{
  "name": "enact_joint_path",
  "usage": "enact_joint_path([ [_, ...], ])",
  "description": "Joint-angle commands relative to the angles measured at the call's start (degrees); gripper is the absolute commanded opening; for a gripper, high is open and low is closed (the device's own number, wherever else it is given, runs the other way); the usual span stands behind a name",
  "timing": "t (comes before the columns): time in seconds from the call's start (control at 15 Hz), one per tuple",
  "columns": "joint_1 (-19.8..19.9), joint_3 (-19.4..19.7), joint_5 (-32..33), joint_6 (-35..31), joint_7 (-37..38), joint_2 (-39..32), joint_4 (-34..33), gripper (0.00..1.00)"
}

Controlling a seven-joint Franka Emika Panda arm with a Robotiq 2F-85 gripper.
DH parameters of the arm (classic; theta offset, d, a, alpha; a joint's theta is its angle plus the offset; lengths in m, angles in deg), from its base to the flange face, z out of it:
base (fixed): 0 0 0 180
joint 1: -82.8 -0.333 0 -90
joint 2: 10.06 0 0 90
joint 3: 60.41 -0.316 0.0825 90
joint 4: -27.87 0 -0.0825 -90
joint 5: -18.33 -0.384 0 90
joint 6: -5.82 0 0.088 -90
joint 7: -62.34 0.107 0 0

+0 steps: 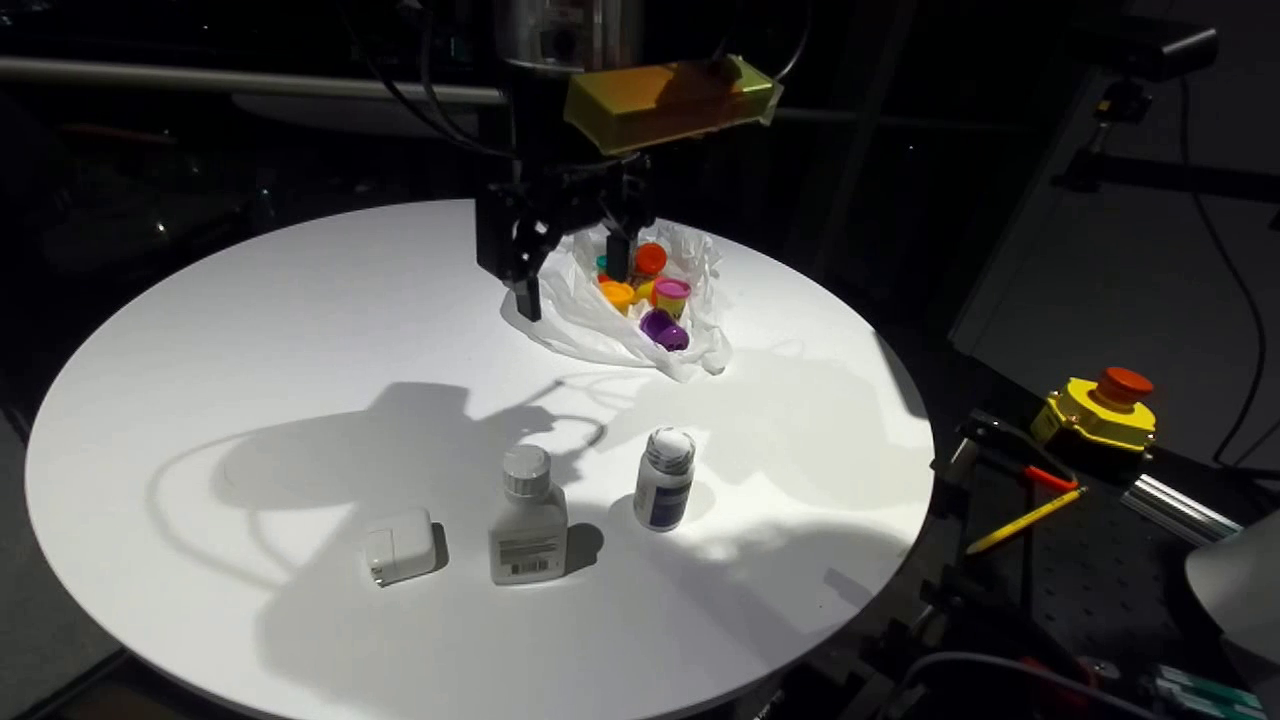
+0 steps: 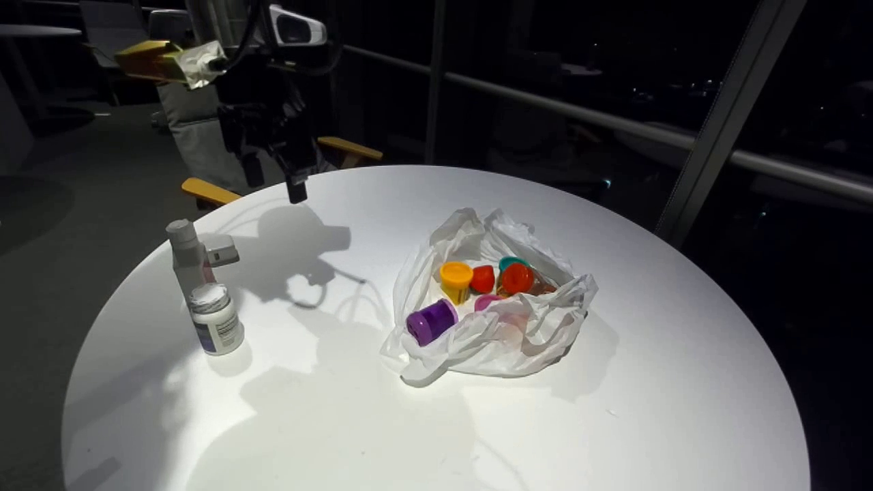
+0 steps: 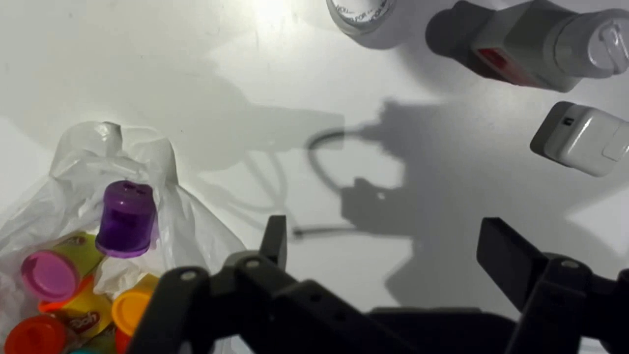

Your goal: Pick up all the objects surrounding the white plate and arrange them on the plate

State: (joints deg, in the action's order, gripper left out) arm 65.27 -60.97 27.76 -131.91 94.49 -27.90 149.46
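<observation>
Gripper [image 3: 385, 241] hangs over a round white table [image 1: 250, 300], jaws spread well apart with nothing between them, ready, it seems, for your next pick. The crumpled white bag [image 2: 470, 354], its rim folded in waves, appears to serve as your plate. Inside it the purple tub [image 2: 433, 322] lies tipped near the edge, with the orange tub [image 2: 455, 279] and other bright-lidded pots [image 2: 516, 278] gathered close by. Outside, the round bottle [image 1: 663, 490] and the taller bottle [image 1: 528, 540] stand upright, the white block [image 1: 400, 546] near the taller one; those three look to be what you have left to bring over. Come down off-centre on the taller bottle and you could topple it, narrow as its base looks for its height. The white block, pale on pale in the arm's shadow [image 1: 440, 440], is easy to misjudge, and a grip on its rounded corner could slip. At the bag, a carry too low might snag the loose film and drag the whole cluster with it, while a hasty release into so crowded a space could nudge the purple tub over the edge and out onto the table
</observation>
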Motion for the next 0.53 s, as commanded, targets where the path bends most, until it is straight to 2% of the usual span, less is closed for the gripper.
enact_joint_path([
  [0.0,1.05,-1.87,-2.70,-4.04,1.04,1.77,6.47,1.00],
  [0.47,1.22,-3.17,-6.49,-10.18,-0.32,1.71,13.51,1.00],
])
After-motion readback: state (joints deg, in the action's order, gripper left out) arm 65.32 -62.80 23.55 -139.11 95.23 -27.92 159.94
